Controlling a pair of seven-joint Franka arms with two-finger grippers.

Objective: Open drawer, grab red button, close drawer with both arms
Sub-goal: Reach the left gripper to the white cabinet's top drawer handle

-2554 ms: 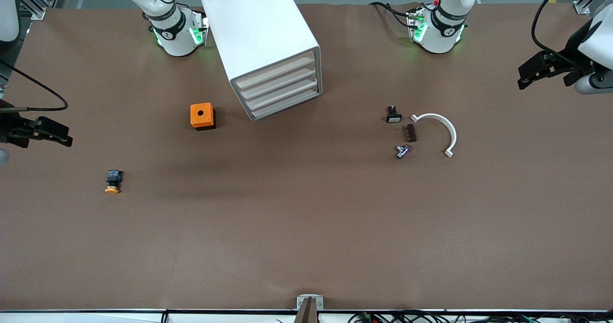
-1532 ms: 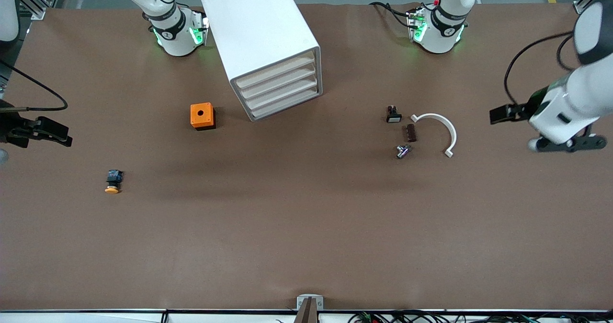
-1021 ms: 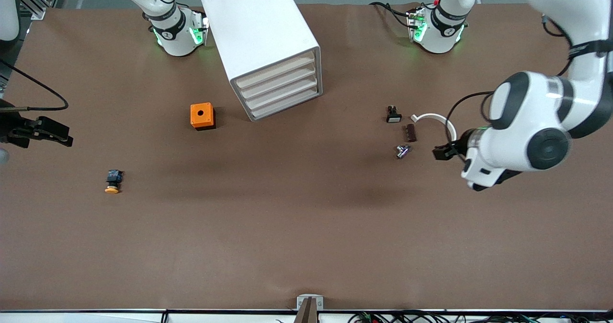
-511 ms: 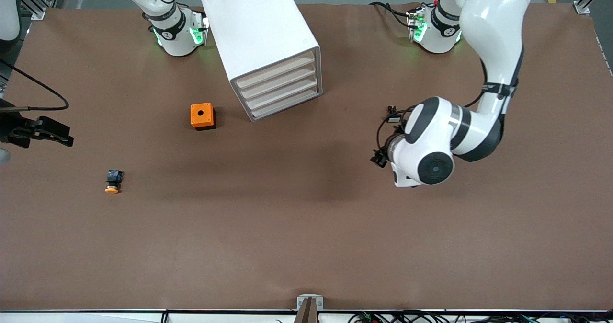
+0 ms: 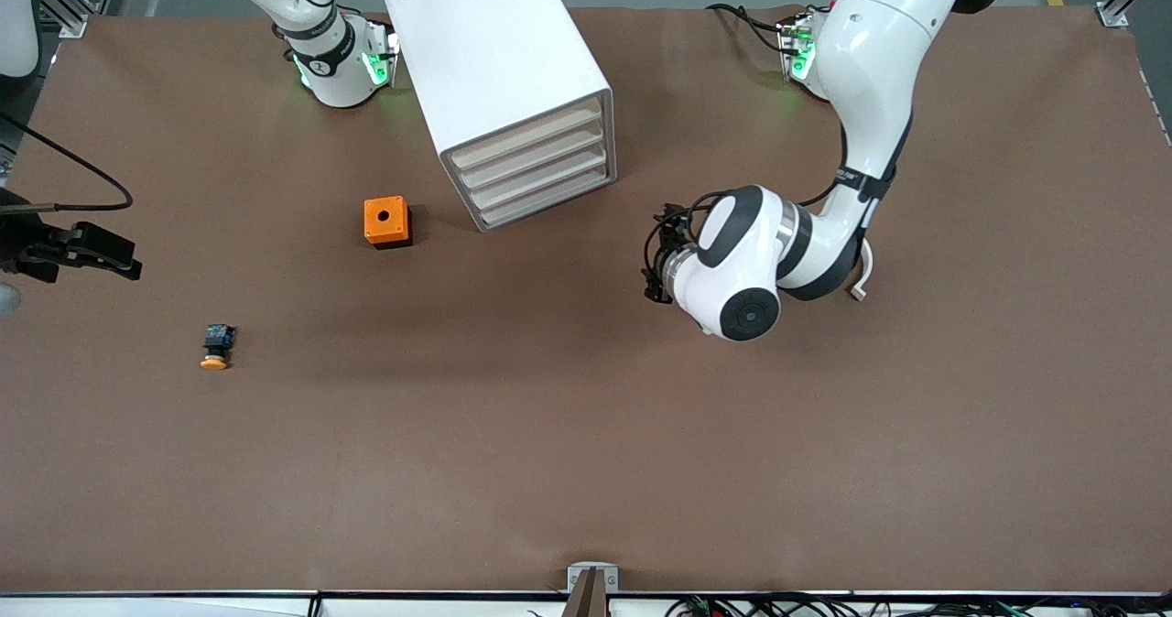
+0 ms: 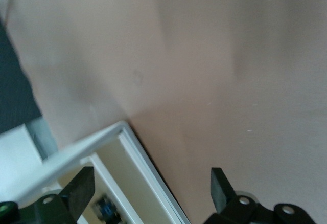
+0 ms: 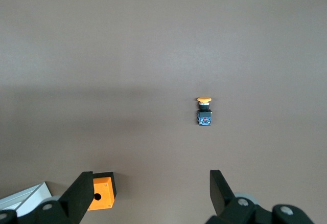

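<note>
The white cabinet [image 5: 494, 49] stands between the two arm bases. Its four beige drawer fronts [image 5: 536, 168] are all shut. My left gripper [image 5: 653, 267] is open and empty over the bare table, a little out from the drawer fronts. In the left wrist view my left gripper [image 6: 150, 183] frames a corner of the cabinet [image 6: 76, 155]. A blurred dark and blue thing [image 6: 106, 209] shows inside the cabinet there. No red cap shows. My right gripper [image 5: 124, 255] is open and empty at the right arm's end of the table. It also shows in the right wrist view [image 7: 148, 175].
A yellow-orange capped button [image 5: 215, 347] lies near the right gripper and shows in the right wrist view [image 7: 204, 111]. An orange box [image 5: 386, 221] with a hole sits beside the cabinet. The left arm covers most of a white curved piece [image 5: 861, 274].
The left arm has swung in from its end of the table toward the cabinet's front and now covers the small parts there. The right arm has not moved.
</note>
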